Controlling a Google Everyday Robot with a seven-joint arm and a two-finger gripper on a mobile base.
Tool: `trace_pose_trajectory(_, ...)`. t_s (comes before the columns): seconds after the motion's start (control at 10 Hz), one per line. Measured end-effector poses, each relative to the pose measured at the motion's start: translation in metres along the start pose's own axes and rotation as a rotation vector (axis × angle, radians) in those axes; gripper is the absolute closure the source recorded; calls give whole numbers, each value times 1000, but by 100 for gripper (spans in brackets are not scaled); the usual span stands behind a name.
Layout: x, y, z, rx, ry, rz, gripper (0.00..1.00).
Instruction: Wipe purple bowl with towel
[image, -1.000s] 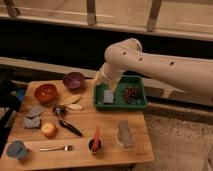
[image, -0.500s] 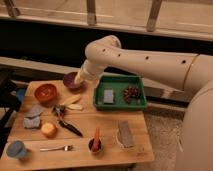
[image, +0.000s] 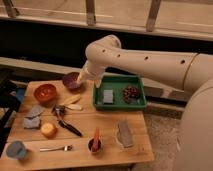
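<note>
The purple bowl (image: 70, 80) stands at the table's back edge, left of the green tray. My gripper (image: 82, 77) hangs at the bowl's right rim, at the end of the white arm (image: 145, 61) that reaches in from the right. It hides part of the rim. A crumpled grey-blue towel (image: 33, 118) lies at the table's left side, well away from the gripper. A second grey cloth (image: 124, 133) lies near the front right.
A green tray (image: 120, 105) holds a grey sponge (image: 107, 96) and a dark round thing (image: 131, 93). An orange bowl (image: 44, 93), a banana (image: 72, 102), black-handled tools (image: 67, 124), an orange fruit (image: 48, 129), a fork (image: 54, 148), a blue cup (image: 15, 149) and a red-filled cup (image: 95, 144) lie on the wooden table (image: 100, 127).
The arm has swung left, from over the green tray to the purple bowl's right rim. The things on the table have not moved.
</note>
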Motion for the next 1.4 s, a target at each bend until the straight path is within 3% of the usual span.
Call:
trace_pose_trajectory(0.3,6,33,27,12,16,-68,35)
trace_pose_trajectory(0.5,9,80,57,10,42,-134,35)
trace_pose_trajectory(0.9,18,171,100,-55,99,-262,35)
trace_pose_trajectory(1.4,19,172,103,-47,100,-274,35)
